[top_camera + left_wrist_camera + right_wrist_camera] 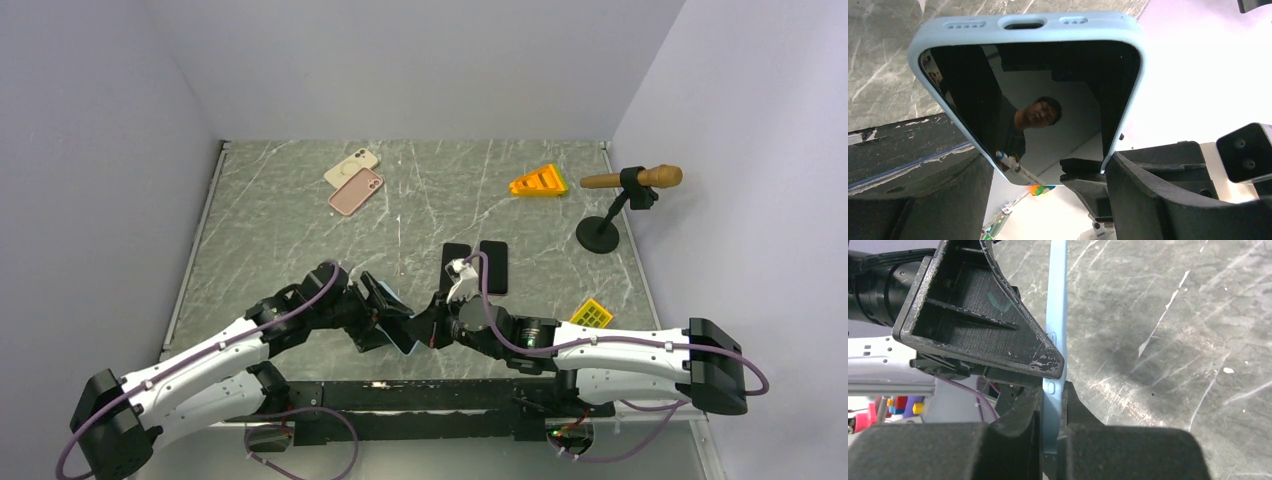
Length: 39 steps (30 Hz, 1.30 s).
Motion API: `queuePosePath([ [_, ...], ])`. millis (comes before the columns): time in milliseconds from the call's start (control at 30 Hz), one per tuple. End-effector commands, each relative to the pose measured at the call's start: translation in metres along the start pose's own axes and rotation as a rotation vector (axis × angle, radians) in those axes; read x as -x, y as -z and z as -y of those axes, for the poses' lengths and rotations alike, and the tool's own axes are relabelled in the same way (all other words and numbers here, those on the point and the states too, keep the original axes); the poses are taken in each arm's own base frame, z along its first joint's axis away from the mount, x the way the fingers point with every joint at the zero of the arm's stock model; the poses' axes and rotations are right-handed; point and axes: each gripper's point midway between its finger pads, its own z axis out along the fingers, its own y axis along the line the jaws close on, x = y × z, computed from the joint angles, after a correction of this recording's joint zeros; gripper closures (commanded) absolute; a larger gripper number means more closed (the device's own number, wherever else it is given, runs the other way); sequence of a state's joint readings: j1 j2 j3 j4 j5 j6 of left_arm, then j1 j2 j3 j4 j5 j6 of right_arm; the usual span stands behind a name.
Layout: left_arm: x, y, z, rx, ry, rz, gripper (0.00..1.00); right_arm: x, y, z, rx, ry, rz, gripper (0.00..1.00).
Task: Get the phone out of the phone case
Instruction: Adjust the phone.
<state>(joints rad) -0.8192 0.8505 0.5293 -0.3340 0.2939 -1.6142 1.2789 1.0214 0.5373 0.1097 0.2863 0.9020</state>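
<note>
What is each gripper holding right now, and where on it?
Both hold the cased phone: the left gripper clamps it across its width; the right gripper pinches it across its thickness at one long edge, by the side buttons.

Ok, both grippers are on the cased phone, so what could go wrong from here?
1. The right gripper pinches only the thin side edge of the light blue case; it may slip off when it pulls.
2. The left gripper clamps across the case's sides, which may keep the phone locked in.
3. Both seem held above the table; a phone that pops free could drop.
</note>
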Motion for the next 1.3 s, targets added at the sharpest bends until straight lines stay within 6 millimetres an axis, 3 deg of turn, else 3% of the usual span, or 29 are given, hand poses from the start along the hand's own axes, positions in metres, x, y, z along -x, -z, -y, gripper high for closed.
queuePosePath([
  [0, -0.009, 0.001, 0.039, -0.116, 0.059, -0.035, 0.97, 0.015, 0.002, -0.009, 0.016, -0.042, 0.056, 1.00],
  [67, -0.006, 0.001, 0.039, -0.109, 0.025, -0.017, 0.71, 0.016, 0.005, -0.008, 0.026, -0.053, 0.066, 1.00],
  [133, -0.003, 0.002, 0.033, -0.075, -0.015, 0.007, 0.32, 0.021, 0.011, -0.003, 0.006, -0.058, 0.075, 1.00],
  [167, 0.000, 0.003, 0.029, -0.051, -0.026, 0.025, 0.07, 0.024, 0.014, 0.001, -0.007, -0.059, 0.079, 1.00],
  [200, 0.003, 0.005, 0.025, -0.027, -0.045, 0.044, 0.01, 0.027, 0.017, 0.005, -0.021, -0.056, 0.082, 1.00],
  [300, 0.024, 0.020, 0.011, 0.075, -0.128, 0.165, 0.01, 0.038, 0.028, 0.024, -0.083, -0.046, 0.070, 1.00],
  [433, 0.049, 0.059, 0.016, 0.202, -0.336, 0.330, 0.01, 0.055, 0.046, 0.064, -0.205, -0.042, 0.020, 1.00],
  [600, 0.054, 0.085, 0.061, 0.177, -0.776, 0.344, 0.06, 0.085, 0.069, 0.068, -0.215, 0.083, -0.078, 1.00],
  [667, 0.045, 0.082, 0.077, 0.120, -0.948, 0.284, 0.08, 0.087, 0.071, 0.062, -0.193, 0.136, -0.166, 1.00],
  [733, 0.034, 0.076, 0.086, 0.064, -1.101, 0.202, 0.09, 0.077, 0.067, 0.046, -0.092, 0.177, -0.278, 1.00],
  [867, 0.019, 0.057, 0.075, 0.036, -1.287, 0.022, 0.10, 0.052, 0.061, 0.003, 0.229, 0.209, -0.452, 1.00],
  [1100, 0.001, 0.033, 0.057, 0.005, -1.378, -0.201, 0.13, 0.035, 0.072, -0.035, 0.531, 0.269, -0.534, 1.00],
  [1167, -0.014, 0.027, 0.053, -0.068, -1.377, -0.288, 0.14, 0.037, 0.075, -0.042, 0.567, 0.287, -0.527, 1.00],
  [1267, -0.037, 0.023, 0.045, -0.166, -1.373, -0.422, 0.23, 0.039, 0.081, -0.053, 0.646, 0.307, -0.529, 1.00],
])
